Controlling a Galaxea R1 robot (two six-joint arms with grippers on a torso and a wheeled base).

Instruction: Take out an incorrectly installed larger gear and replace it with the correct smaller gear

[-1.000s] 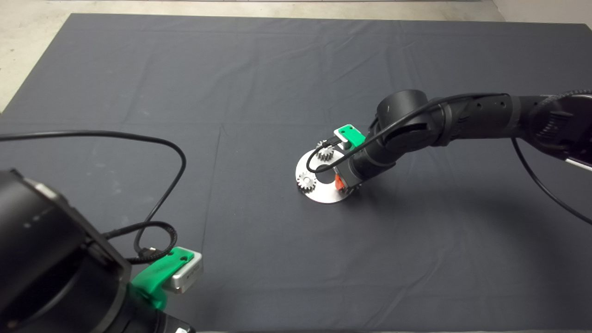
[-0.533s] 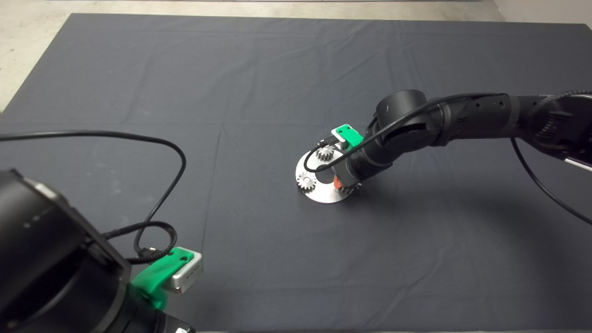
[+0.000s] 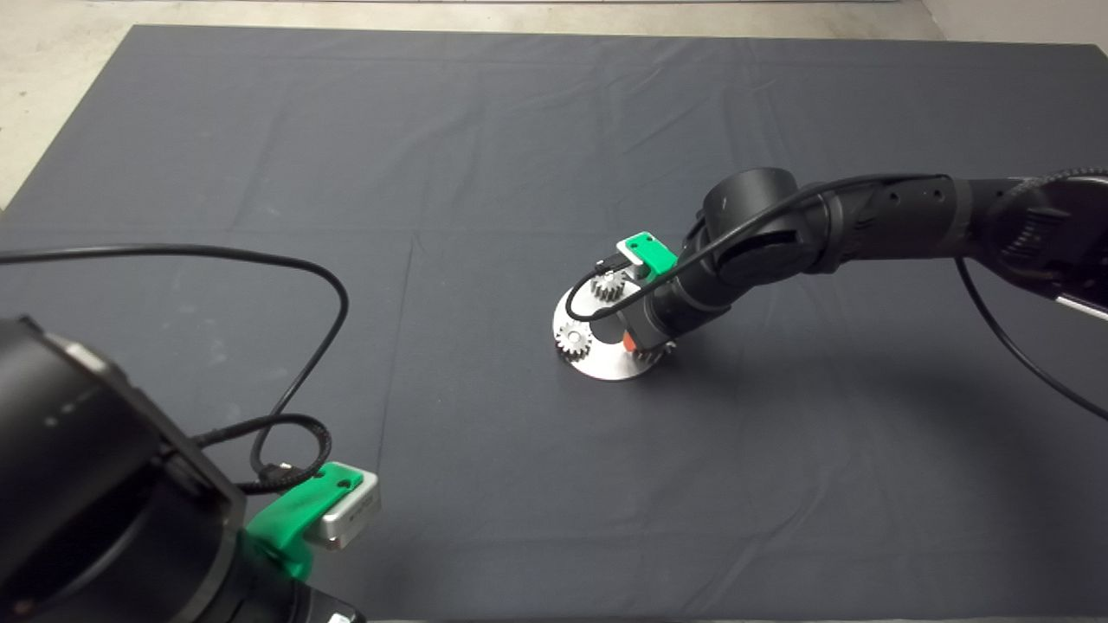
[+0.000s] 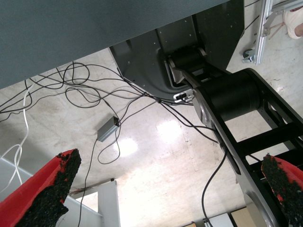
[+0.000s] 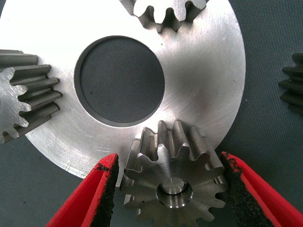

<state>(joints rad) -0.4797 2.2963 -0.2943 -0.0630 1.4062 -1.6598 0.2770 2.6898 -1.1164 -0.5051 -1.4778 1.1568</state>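
The larger gear (image 5: 173, 182) is sitting on a pin at the rim of the round steel plate (image 5: 208, 80), flared teeth spreading out, and the right gripper (image 5: 169, 189) is straddling it with its red fingers (image 5: 90, 196) apart, one pad on each side and a thin gap showing between pads and teeth. So it's bracketing the gear, not clamping it.

Off the plate's edge, a dark gear (image 5: 293, 87) that looks like the smaller gear is lying on the mat (image 3: 485, 484), only partly in view. Two small lighter gears (image 3: 573, 339) are sitting on the plate around its centre hole (image 5: 119, 80).

From above, the right arm (image 3: 831, 229) is reaching in from the right, wrist tilted down over the plate. Plenty of bare mat is lying open all around the plate.

The left gripper (image 4: 156, 189) is waiting at the lower left mat edge, fingers wide apart, its camera looking at floor and cables (image 4: 85, 90).
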